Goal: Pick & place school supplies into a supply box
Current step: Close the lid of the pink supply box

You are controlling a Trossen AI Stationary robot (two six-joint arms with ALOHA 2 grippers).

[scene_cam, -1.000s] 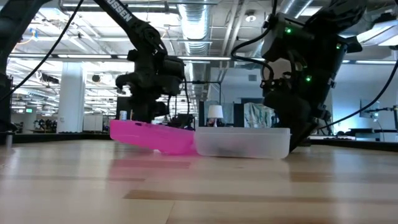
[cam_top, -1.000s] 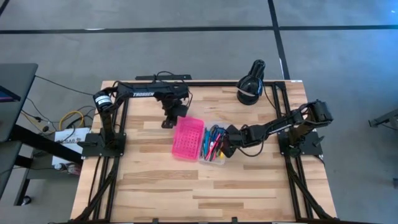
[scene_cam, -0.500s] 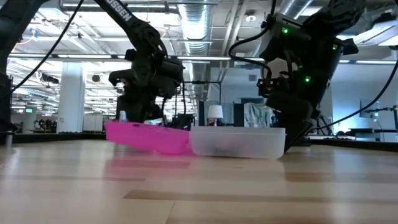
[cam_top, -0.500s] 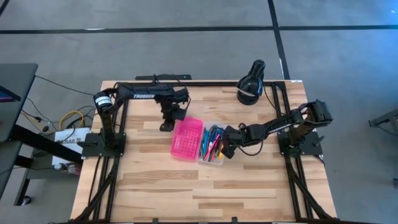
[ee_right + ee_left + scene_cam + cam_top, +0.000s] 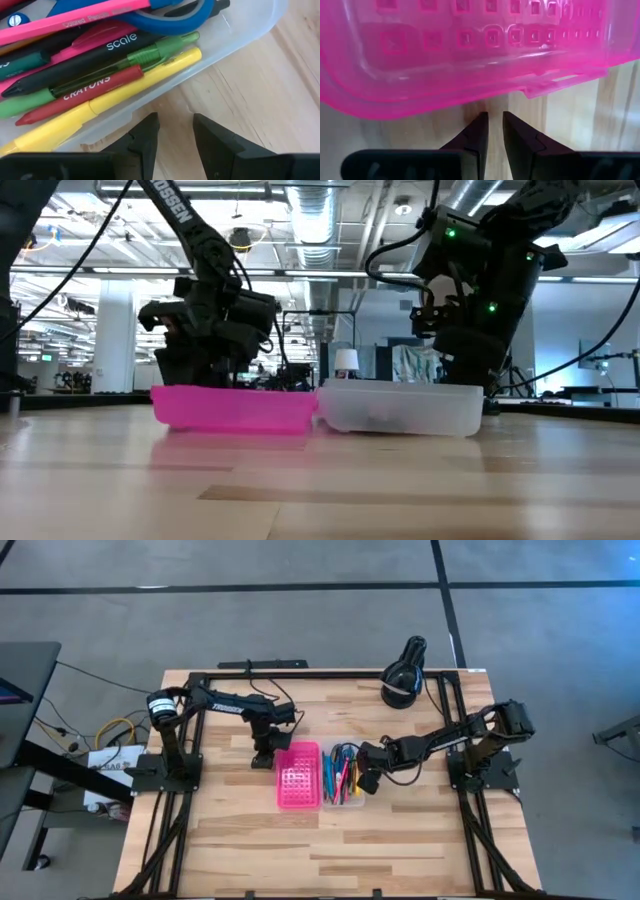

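Observation:
The supply box lies open on the table. Its pink lid lies flat on the left of the clear base. The base holds the school supplies: coloured pens and crayons and blue-handled scissors. My left gripper stands at the lid's left long edge. Its fingers are a narrow gap apart with nothing between them. My right gripper stands open at the base's right wall, with bare wood between its fingers. My left gripper slants down toward the lid's left rim. Its fingertips stop just short of the rim in the wrist view, and I cannot tell whether they touch it. My right gripper points steeply down beside the base's right wall. One fingertip meets the wall's foot in the picture, but I cannot tell whether it touches.
A black round device stands at the far right of the table. Black frame rails run along the table's left and right sides. Bare wood stretches from the box to the near edge.
My left gripper has gone down and toward the table's near edge, along the lid's left side. The box has turned square to the table and slid a little nearward. The lid's raised left edge has dropped flat. My right gripper has rolled in place.

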